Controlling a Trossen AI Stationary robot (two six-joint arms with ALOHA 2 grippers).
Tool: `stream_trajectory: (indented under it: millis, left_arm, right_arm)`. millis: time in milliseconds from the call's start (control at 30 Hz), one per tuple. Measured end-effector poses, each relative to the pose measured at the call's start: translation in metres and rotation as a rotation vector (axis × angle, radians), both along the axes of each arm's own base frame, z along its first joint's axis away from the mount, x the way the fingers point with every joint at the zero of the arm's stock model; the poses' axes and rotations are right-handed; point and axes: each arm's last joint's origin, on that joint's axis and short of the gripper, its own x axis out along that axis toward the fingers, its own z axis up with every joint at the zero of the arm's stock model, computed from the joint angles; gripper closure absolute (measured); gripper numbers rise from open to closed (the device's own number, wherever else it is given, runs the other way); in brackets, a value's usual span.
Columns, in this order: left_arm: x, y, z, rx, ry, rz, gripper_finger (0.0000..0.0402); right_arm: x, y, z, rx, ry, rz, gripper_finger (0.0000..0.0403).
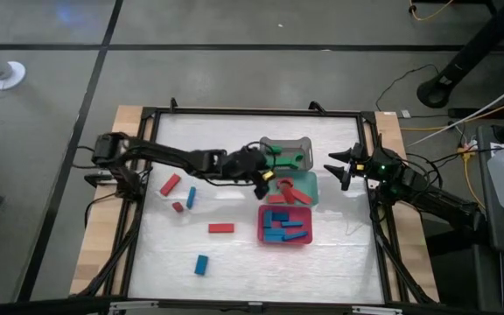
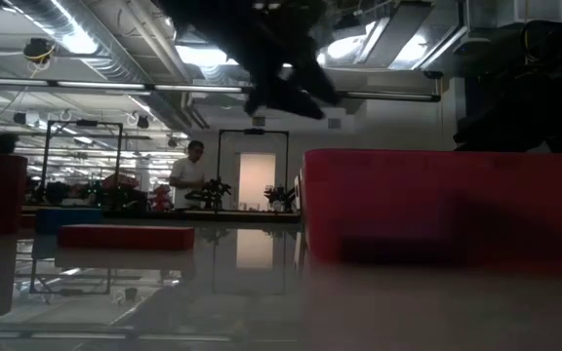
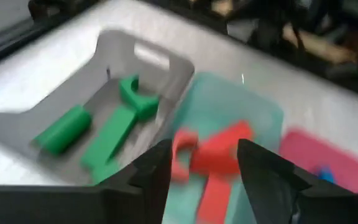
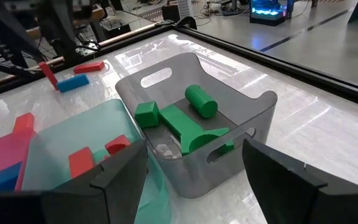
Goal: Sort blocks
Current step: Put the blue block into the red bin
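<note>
sort mostly done | five blocks left at table's 8 o'clock | left gripper partly open over teal tray | right gripper wide, waiting

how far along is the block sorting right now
Mostly done. Green blocks lie in the grey tray, red ones in the teal tray, blue ones in the red tray. The open left gripper hovers over the teal tray, a red arch beneath it. Left on the table: red bar, blue block and three others. The right gripper waits, open.
</note>
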Motion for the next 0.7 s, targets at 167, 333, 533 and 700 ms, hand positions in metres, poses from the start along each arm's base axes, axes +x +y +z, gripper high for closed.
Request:
stream_trajectory:
  millis: [167, 333, 533, 700]
  left_arm:
    - [-0.045, 0.003, 0.023, -0.192, 0.184, 0.102, 0.0225]
    - [-0.099, -0.001, 0.031, -0.425, 0.418, 0.400, 0.0224]
    - [-0.135, -0.016, 0.025, -0.512, 0.732, 0.595, 0.0224]
    - [-0.135, -0.021, 0.016, -0.502, 0.759, 0.601, 0.0224]
  right_arm:
    - [0.000, 0.000, 0.000, 0.000, 0.000, 0.000, 0.0139]
    - [0.000, 0.000, 0.000, 0.000, 0.000, 0.000, 0.0139]
    - [0.000, 0.000, 0.000, 0.000, 0.000, 0.000, 0.0139]
    - [0.000, 0.000, 0.000, 0.000, 0.000, 0.000, 0.0139]
